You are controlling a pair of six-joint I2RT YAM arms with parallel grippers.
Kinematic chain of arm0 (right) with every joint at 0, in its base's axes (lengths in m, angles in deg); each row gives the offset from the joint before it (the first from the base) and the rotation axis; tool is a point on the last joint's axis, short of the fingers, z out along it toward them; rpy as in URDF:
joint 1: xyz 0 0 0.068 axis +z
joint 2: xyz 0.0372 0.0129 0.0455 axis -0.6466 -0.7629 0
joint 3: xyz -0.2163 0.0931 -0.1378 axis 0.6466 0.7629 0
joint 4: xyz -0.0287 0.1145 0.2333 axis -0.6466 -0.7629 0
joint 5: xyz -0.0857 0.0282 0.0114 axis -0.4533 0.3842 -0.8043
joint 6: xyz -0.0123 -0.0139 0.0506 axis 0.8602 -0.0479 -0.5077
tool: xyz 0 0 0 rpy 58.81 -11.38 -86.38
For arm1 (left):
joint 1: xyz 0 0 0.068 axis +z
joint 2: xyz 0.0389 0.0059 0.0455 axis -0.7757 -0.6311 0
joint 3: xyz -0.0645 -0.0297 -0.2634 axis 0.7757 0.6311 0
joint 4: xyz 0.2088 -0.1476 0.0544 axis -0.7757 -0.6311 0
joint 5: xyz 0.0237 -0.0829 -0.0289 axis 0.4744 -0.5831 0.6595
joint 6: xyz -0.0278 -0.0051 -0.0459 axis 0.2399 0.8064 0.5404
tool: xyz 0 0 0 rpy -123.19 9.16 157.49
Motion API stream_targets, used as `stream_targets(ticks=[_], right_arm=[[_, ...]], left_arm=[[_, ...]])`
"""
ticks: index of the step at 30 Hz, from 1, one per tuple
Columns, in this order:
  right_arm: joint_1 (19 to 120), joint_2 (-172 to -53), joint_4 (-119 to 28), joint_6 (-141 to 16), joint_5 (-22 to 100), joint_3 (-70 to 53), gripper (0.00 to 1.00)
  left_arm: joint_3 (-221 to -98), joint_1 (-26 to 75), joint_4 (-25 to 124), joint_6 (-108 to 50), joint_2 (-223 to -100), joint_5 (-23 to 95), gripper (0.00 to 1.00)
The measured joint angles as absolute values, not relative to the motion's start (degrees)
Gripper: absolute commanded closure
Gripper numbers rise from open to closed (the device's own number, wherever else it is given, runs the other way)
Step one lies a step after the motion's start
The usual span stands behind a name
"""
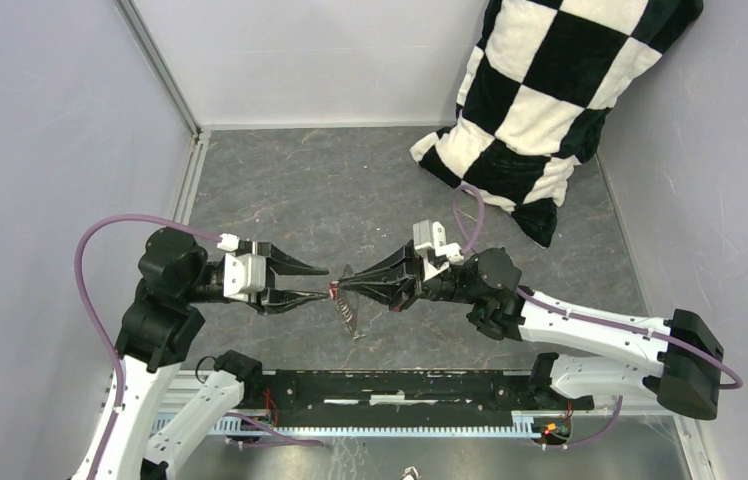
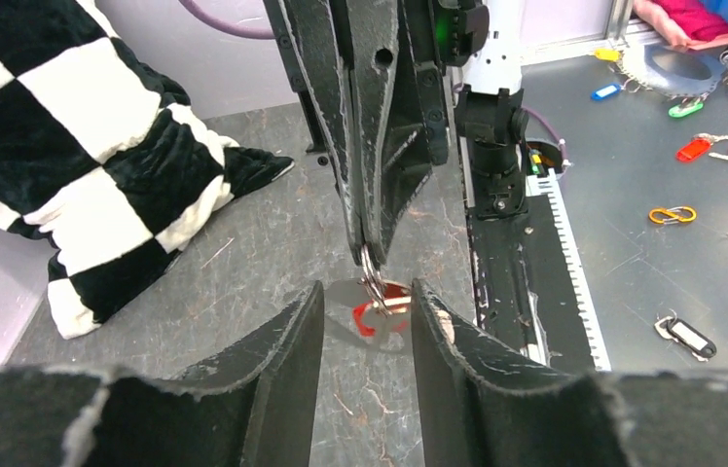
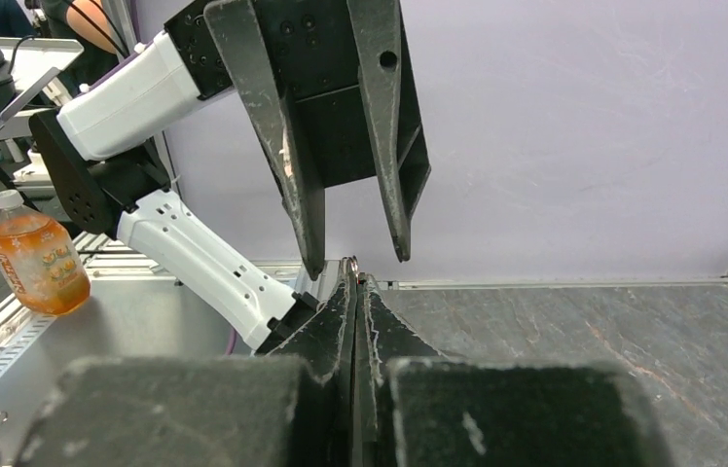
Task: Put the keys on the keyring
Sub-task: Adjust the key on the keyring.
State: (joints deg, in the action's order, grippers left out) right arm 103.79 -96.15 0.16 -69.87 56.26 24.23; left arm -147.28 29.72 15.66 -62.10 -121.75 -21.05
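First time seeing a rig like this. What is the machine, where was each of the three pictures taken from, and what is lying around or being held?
These are two robot arms bolted at the near edge of a grey table. One picture looks down from above; the other two come from a camera on each wrist. The right arm's fingers are shut on the keyring. The left arm's fingers stand open around a red key right at the ring; whether it is threaded on, I cannot tell. A black-and-white checked cushion lies in the far right corner.
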Motion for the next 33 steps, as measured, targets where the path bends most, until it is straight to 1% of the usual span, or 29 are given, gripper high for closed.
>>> stream_targets(ticks=[4,7,9,11,18,23,25,26,29,30,33], right_arm=[[104.99,-96.69,-0.54,-68.86,55.08,24.18,1.0],[105.25,-96.87,-1.32,-68.27,54.47,24.18,1.0],[105.36,-96.91,-1.39,-68.01,54.23,24.18,0.99],[105.43,-97.11,-1.41,-67.9,54.2,24.01,1.0],[105.95,-97.96,-2.16,-67.37,53.7,23.2,1.0],[106.3,-97.96,-2.18,-66.59,52.41,23.2,1.0],[106.41,-97.96,-2.18,-66.32,51.87,23.2,1.0],[106.52,-97.96,-2.18,-66.13,51.62,23.2,1.0],[106.98,-97.96,-2.26,-65.47,51.23,23.2,1.0],[107.02,-97.96,-2.4,-65.3,50.82,23.2,1.0],[107.05,-97.96,-2.85,-64.82,50.44,23.2,0.99]], left_arm=[[-147.28,29.72,18.08,-58.56,-121.91,-21.05,0.59],[-147.28,29.72,19.0,-57.18,-121.91,-21.03,0.67],[-147.17,29.72,19.33,-56.9,-121.69,-20.94,0.69],[-147.0,29.72,19.31,-56.76,-121.29,-20.65,0.69],[-146.95,29.72,18.96,-56.35,-121.34,-20.61,0.63],[-146.95,29.72,16.77,-56.39,-122.19,-20.33,0.64],[-146.95,29.72,15.94,-56.39,-122.45,-19.47,0.68],[-146.95,29.72,15.72,-56.39,-122.56,-18.99,0.73],[-146.95,29.72,15.24,-56.39,-122.76,-18.34,0.93],[-146.98,29.72,14.94,-56.37,-122.82,-18.05,0.96],[-147.0,29.72,14.48,-56.35,-123.0,-17.24,0.98]])
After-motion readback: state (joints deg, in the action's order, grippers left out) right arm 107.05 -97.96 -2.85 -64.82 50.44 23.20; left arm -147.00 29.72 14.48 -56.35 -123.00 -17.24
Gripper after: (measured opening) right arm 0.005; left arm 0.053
